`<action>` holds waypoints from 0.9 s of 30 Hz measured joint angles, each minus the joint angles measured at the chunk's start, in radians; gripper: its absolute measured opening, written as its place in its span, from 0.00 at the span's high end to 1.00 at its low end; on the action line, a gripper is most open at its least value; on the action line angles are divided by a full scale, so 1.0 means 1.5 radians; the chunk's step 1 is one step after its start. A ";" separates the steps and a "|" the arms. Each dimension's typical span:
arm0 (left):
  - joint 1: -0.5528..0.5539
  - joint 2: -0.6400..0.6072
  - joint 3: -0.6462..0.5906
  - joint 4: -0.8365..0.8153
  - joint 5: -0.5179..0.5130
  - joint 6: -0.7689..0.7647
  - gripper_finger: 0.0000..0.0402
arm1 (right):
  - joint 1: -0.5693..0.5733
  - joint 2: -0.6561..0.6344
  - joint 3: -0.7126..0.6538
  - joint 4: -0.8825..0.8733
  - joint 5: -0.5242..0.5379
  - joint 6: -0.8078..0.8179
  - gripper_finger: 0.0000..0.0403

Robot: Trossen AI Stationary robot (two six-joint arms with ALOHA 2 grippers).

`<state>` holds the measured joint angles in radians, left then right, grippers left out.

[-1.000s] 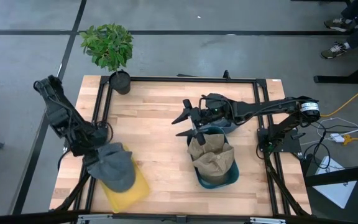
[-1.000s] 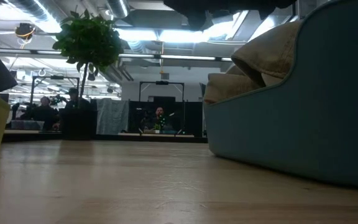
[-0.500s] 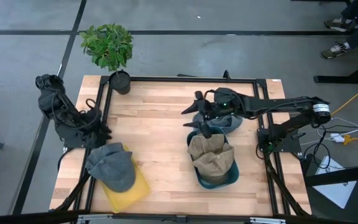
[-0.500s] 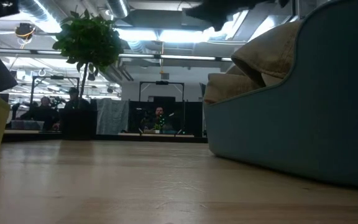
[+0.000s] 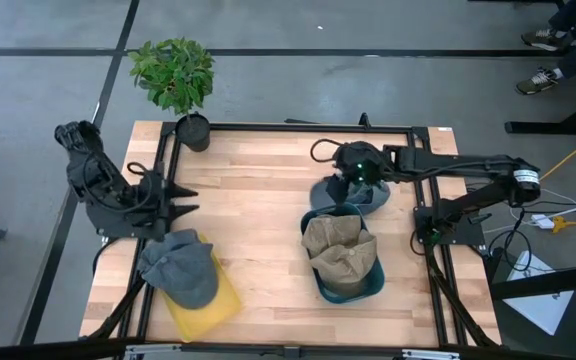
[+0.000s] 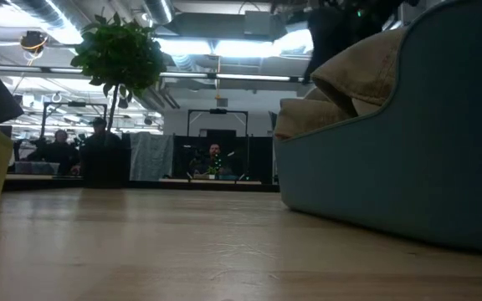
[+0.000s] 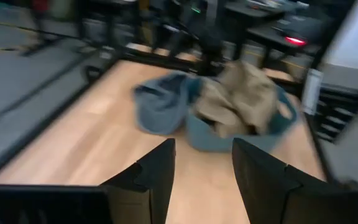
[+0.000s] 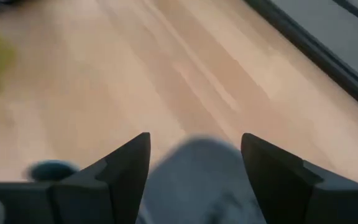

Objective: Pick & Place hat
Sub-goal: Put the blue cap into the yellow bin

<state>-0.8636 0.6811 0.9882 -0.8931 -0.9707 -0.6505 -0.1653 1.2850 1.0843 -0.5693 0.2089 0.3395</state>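
Pale, smooth wood planks with a matt finish form the surface (image 5: pixel 258 220), framed in black metal. Soft cloth hats, one grey (image 5: pixel 180 268) and one tan (image 5: pixel 336 248), lie crumpled over a yellow bin (image 5: pixel 218 305) and a smooth teal tub (image 5: pixel 353 288).

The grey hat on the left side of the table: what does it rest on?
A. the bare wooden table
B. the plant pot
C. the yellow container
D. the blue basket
C: in the high view the grey hat lies on top of the yellow container, near the table's front left corner, apart from the blue basket that holds the tan hat.
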 joint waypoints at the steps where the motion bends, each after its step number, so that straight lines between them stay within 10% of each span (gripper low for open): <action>1: 0.007 0.006 0.000 -0.004 -0.018 -0.011 0.62 | -0.009 0.000 0.000 -0.023 0.011 0.020 0.38; 11: 0.140 0.064 0.000 0.015 0.036 0.002 0.67 | -0.069 0.000 0.000 -0.177 0.040 0.120 0.38; 27: 0.415 0.227 0.000 0.270 0.403 0.314 0.72 | -0.079 0.002 -0.008 -0.370 -0.001 0.118 0.38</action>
<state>-0.2410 1.0212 0.9878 -0.4879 -0.3660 -0.1790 -0.2844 1.2878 1.0729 -1.1247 0.2075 0.5168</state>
